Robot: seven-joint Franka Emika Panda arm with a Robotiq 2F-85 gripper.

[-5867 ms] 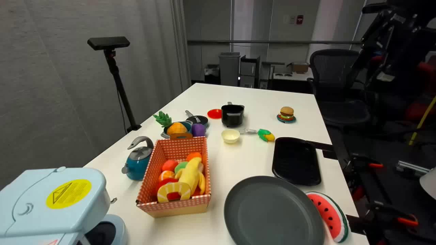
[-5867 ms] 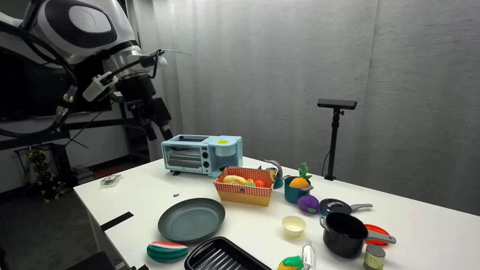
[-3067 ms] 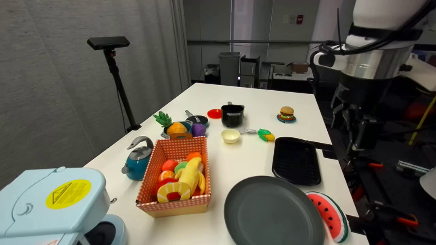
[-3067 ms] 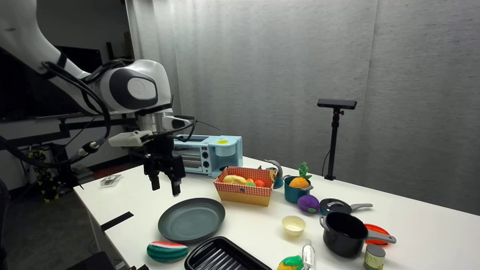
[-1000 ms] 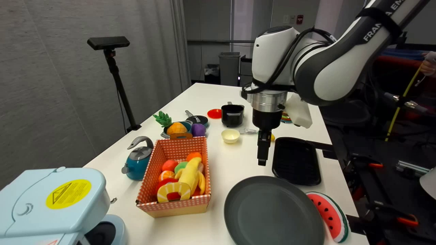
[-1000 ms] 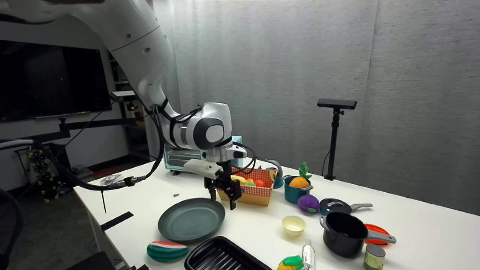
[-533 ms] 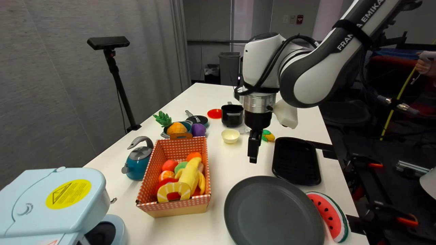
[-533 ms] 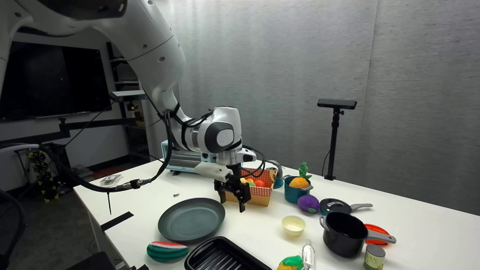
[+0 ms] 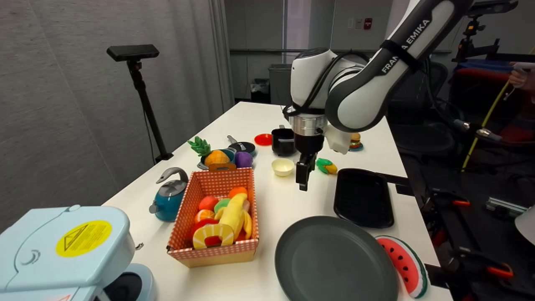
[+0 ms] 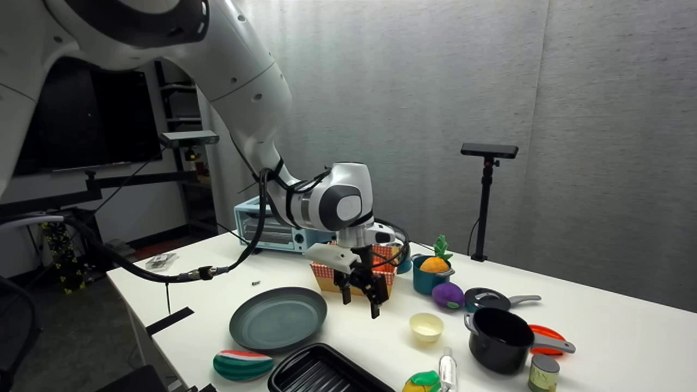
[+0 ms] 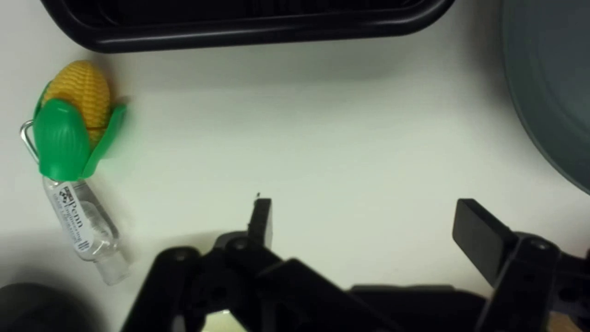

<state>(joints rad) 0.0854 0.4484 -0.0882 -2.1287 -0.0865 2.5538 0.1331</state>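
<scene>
"Pincer (image 11: pixel 366 226): is anything gripped?"
"Nothing. Its fingers (image 11: pixel 481 240) are spread wide, and bare white table (image 11: pixel 332 147) is seen between them."
"And the bowl (image 10: pixel 427 329)?"
"It is set upright on the table, near the pincer but not touched."
"What could go wrong?"
"Its rim could be struck and the bowl tipped by a badly lowered finger, since it seems mostly hidden in the wrist view. The basket (image 9: pixel 219 260) could be bumped by a sideways swing."
"How is the arm (image 10: pixel 248 87) posed?"
"Arched high over the table, its wrist (image 10: pixel 356 175) bent so the pincer is pointed down."
</scene>
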